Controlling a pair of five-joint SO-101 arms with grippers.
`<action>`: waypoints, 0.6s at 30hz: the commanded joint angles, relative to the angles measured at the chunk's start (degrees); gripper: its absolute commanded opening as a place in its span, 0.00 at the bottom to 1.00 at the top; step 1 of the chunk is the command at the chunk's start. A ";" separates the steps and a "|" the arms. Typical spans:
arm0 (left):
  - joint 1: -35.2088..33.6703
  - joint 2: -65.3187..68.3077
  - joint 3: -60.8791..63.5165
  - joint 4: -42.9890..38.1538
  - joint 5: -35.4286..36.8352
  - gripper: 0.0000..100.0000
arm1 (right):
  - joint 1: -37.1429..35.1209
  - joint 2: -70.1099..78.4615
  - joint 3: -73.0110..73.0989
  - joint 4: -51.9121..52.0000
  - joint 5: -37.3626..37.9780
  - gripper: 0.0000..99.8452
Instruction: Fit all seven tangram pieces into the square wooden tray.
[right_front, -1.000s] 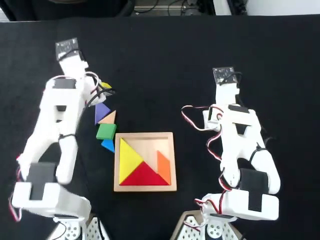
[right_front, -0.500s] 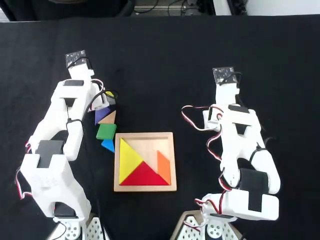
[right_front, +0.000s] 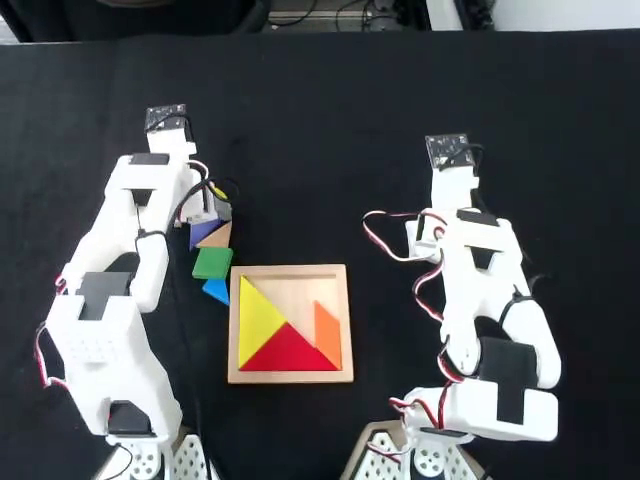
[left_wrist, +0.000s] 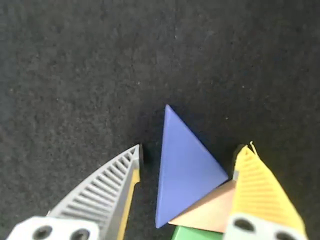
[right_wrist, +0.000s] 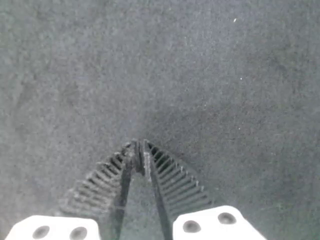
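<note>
my left pincer (left_wrist: 190, 150) is released, spread wide with one finger on each side of the purple triangle (left_wrist: 182, 170), which lies flat on the black tabletop (left_wrist: 75, 60). a tan triangle (left_wrist: 205, 212) touches its edge. a green square (right_front: 212, 263) and a small blue triangle (right_front: 216, 290) sit between them and the wooden tray (right_front: 290, 270). in the tray lie a yellow triangle (right_front: 258, 315), a red triangle (right_front: 290, 352) and an orange piece (right_front: 327, 333). my right pincer (right_wrist: 139, 147) is clenched on nothing, over bare tabletop well right of the tray.
</note>
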 joint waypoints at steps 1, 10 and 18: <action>-1.98 3.52 -10.24 6.86 -0.62 0.29 | -0.97 0.04 -2.33 -0.44 0.09 0.01; -5.32 9.85 -20.00 13.89 -1.49 0.28 | -0.97 0.04 -2.33 -0.44 0.09 0.01; -3.91 7.65 -20.70 17.85 -9.85 0.26 | -0.97 0.04 -2.33 -0.44 0.09 0.01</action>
